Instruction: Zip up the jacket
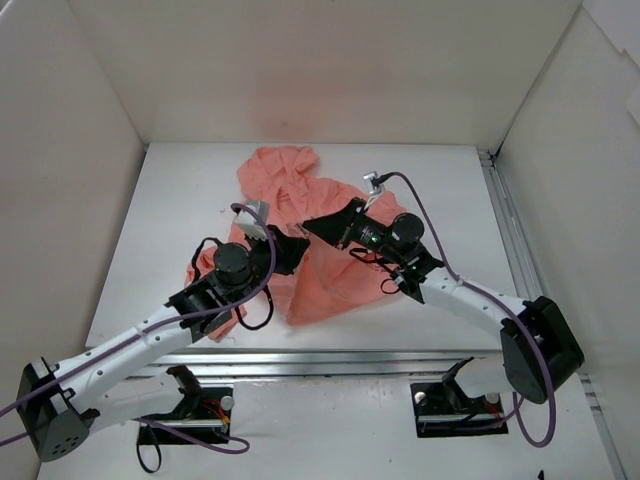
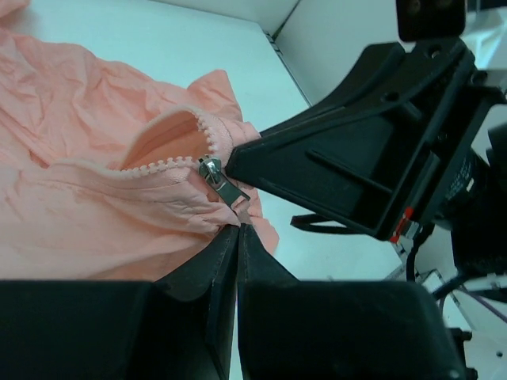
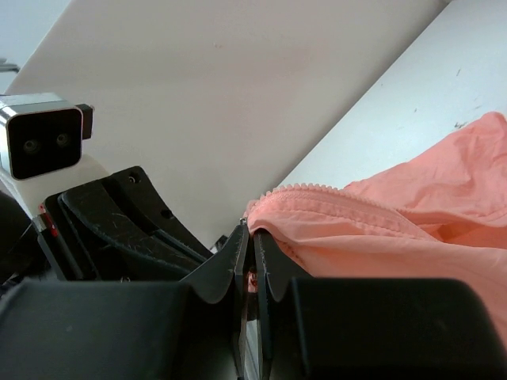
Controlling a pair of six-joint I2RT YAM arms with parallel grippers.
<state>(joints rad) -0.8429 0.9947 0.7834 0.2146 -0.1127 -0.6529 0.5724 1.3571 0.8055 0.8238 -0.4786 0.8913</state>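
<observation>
You have the jacket bunched in the middle of the table. It runs almost from the back wall to the near edge, so the open room is beside it: a broad bare strip to its left and another to its right. Side walls close off both strips, and a metal rail lines the table edge on the jacket's right.

Both arms reach in over the jacket's front half and meet there, tips just beside each other. Your left gripper is closed tight, pinching the zip pull, which hangs from the slider where the open teeth begin. Your right gripper is closed too, clamping the jacket's fabric edge just beside that slider, at the end of the row of teeth.
</observation>
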